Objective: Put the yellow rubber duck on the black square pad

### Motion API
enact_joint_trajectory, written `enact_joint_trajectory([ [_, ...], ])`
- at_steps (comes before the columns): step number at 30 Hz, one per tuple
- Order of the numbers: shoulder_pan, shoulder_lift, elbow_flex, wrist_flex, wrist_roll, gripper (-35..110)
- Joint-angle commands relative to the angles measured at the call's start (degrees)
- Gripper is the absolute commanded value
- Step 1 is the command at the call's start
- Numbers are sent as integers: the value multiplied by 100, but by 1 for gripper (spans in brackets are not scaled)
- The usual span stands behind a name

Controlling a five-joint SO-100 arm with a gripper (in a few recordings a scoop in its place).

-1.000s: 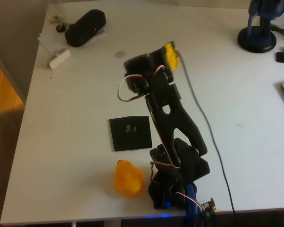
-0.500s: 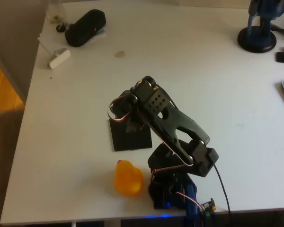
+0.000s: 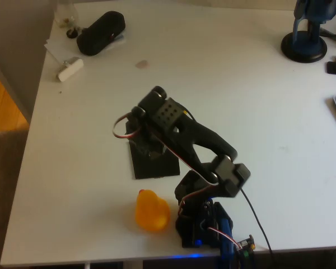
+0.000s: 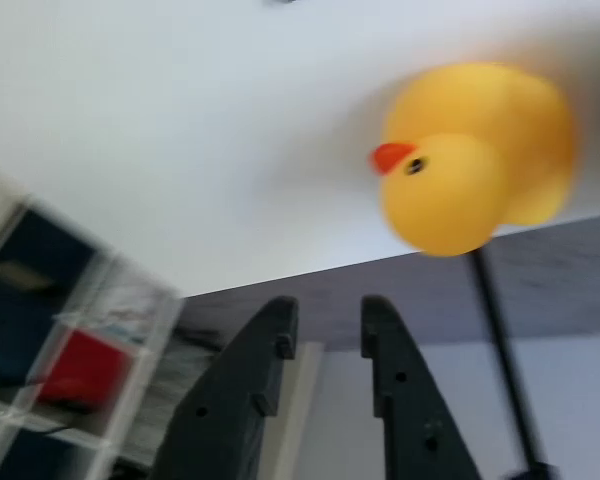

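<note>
Folding back toward its base, the arm (image 3: pixel 179 131) now hangs over the pad (image 3: pixel 157 162), hiding the pad's upper part in the overhead view. At the left, near the counter's (image 3: pixel 89 129) front edge, the duck (image 3: pixel 152 210) sits below the pad, apart from it. From the wrist, the hand (image 4: pixel 325 310) has its fingers (image 4: pixel 265 350) nearly together, pinching nothing, the duck up and right of them.
</note>
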Motion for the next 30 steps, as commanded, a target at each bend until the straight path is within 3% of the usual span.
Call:
enact_joint_trajectory([
  [1, -114, -325, -132, 97, -527, 8],
  [4, -325, -615, -132, 97, -844, 8],
  [14, -2769, -1960, -123, 193, -861, 8],
  [20, -2944, -2830, -114, 202, -861, 8],
  [30, -2900, -2804, -193, 448, -861, 8],
])
